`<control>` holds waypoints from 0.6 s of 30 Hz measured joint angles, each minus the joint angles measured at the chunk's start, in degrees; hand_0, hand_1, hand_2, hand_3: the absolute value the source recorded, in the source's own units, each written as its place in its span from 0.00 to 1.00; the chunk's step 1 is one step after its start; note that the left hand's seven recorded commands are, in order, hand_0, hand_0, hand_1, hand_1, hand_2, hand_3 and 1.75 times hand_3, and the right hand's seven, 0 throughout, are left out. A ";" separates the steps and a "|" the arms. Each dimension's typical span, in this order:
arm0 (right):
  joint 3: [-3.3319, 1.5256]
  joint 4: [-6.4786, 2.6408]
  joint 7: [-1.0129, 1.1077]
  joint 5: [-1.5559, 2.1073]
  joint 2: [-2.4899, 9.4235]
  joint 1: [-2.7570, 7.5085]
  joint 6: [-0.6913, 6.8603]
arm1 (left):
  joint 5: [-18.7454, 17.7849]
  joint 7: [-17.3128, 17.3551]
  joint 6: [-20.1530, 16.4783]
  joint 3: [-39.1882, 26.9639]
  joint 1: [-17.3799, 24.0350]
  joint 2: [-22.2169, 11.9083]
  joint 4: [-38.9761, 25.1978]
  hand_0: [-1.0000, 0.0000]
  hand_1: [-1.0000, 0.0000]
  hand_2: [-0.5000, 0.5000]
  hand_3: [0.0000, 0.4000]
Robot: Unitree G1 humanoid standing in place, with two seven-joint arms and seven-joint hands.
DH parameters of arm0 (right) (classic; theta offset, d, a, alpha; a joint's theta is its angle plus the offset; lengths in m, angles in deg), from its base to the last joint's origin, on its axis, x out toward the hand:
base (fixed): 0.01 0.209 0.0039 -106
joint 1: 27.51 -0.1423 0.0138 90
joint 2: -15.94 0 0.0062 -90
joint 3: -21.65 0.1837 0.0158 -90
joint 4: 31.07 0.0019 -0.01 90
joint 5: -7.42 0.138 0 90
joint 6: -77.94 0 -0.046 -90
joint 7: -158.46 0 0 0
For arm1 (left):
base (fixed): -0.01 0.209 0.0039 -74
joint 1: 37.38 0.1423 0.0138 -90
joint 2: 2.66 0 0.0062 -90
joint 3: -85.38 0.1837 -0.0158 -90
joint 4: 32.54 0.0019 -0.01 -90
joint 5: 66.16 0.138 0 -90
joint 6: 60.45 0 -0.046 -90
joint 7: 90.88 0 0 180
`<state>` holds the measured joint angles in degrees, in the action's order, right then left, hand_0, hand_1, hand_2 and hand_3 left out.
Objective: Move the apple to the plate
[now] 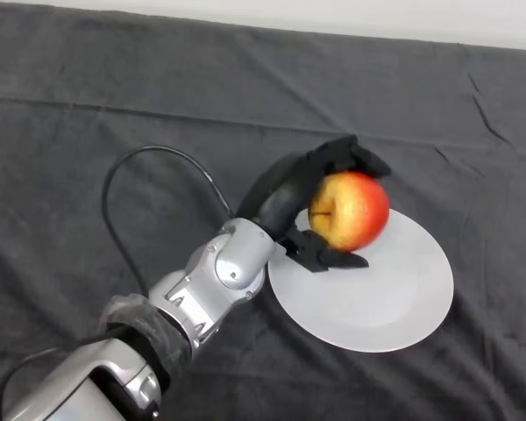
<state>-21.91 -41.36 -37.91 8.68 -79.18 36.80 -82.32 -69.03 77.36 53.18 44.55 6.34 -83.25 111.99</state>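
Right now the left hand (285, 203) has its black fingers (355, 158) and thumb curled round the red-and-yellow apple (351, 210), holding it over the far-left edge of the white plate (394, 289) on the dark-clothed surface (114, 105).

One apple (351, 210), red with a yellow patch. One plate (394, 298), white and round. One hand (285, 197), black, on one silver-grey arm (202, 289). One dark cloth (114, 105) over the one surface. That makes a single item of each kind: no second fruit, no second dish. The apple sits within the curled fingers (355, 158) of the hand, over the plate's far-left edge, so the two task things are counted together in one spot.
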 measured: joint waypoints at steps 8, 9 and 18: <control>0.00 -0.07 0.00 -0.02 0.00 -0.01 0.00 | -1.40 1.02 0.00 4.52 -0.13 0.01 1.16 0.00 0.01 0.50 1.00; 0.00 -0.08 0.00 -0.02 0.00 -0.01 0.00 | -1.65 1.03 0.00 4.72 -0.13 0.05 1.36 0.00 0.02 0.49 1.00; 0.02 -0.33 0.00 -0.03 0.00 -0.01 -0.01 | -3.47 1.05 0.01 6.73 -1.10 0.04 2.14 0.00 0.42 0.29 1.00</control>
<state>-21.89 -41.69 -37.91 8.65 -79.18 36.79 -82.33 -72.50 78.41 53.20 51.28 5.24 -83.21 114.13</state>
